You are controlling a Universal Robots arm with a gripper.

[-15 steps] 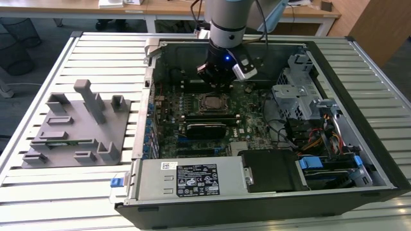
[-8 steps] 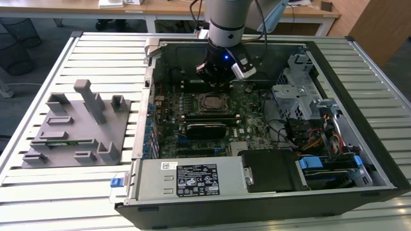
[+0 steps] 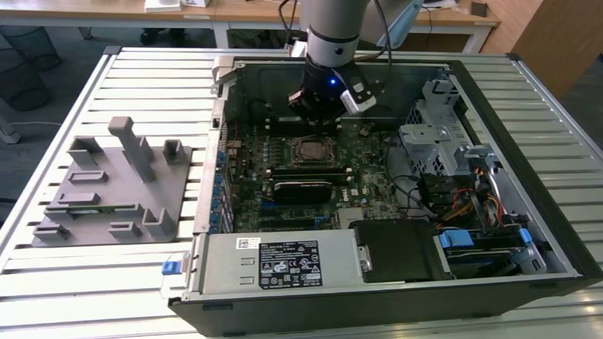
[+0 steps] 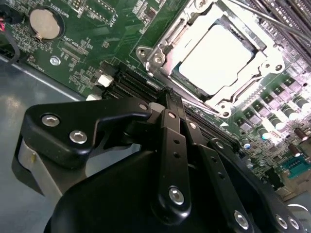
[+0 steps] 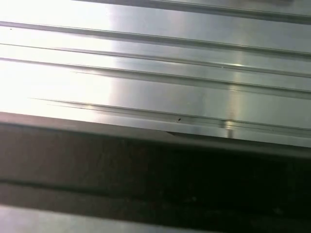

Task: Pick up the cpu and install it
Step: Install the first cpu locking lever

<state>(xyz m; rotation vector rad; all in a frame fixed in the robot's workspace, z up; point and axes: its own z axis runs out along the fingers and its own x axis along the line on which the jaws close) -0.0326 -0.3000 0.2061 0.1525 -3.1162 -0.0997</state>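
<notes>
The cpu (image 4: 216,60) lies flat in the open metal socket frame on the green motherboard (image 4: 87,29), its shiny top glaring pale. In the exterior view the cpu (image 3: 309,150) sits mid-board inside the open computer case (image 3: 377,300). My gripper (image 3: 318,119) hangs just behind the socket, a little above the board. In the second wrist view the black fingers (image 4: 167,124) stand pressed together, and the gripper (image 4: 171,97) is shut with nothing held, its tips short of the socket's edge.
A grey fixture block (image 3: 113,183) stands on the slatted aluminium table (image 3: 75,296) at the exterior view's left. Inside the case are a black block (image 3: 301,189) in front of the socket, the power supply (image 3: 282,263), a drive cage (image 3: 443,131) and cables (image 3: 462,205). The first wrist view shows table slats (image 5: 155,58).
</notes>
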